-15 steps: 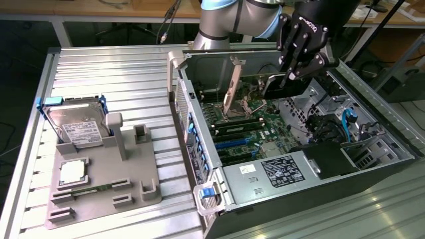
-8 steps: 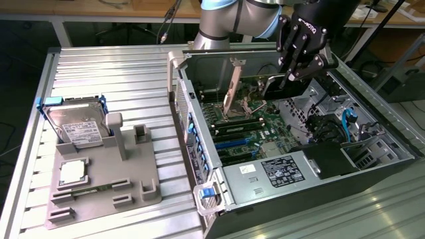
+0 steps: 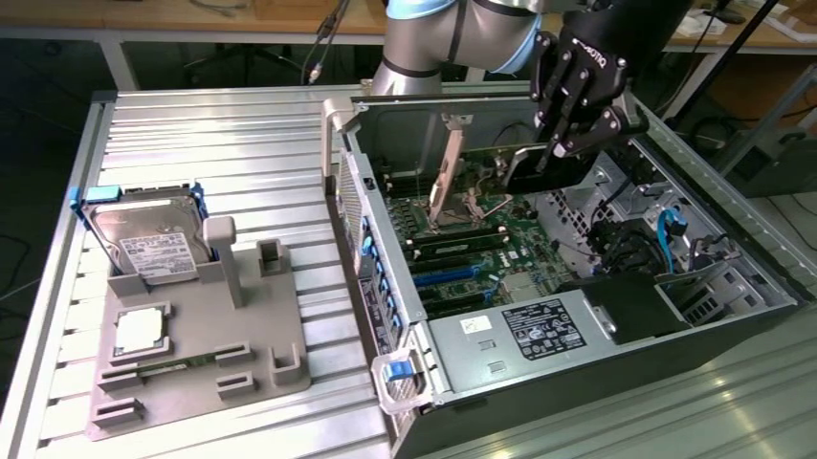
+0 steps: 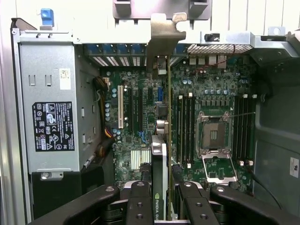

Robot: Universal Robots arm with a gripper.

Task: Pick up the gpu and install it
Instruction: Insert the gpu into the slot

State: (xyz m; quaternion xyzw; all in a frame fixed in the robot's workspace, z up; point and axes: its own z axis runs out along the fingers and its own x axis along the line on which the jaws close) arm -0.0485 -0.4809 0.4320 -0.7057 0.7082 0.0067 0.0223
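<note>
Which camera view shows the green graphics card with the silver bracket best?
The wrist view: the green graphics card stands edge-on in the black gripper, its silver end bracket clear. The exterior view gives a dark part under the gripper.

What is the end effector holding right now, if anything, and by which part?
The end effector holds the gpu, pinched across its two faces at the end away from its bracket.

Wooden benches (image 3: 153, 17), ribbed metal table (image 3: 217, 134), dark floor (image 3: 38, 115)
</note>
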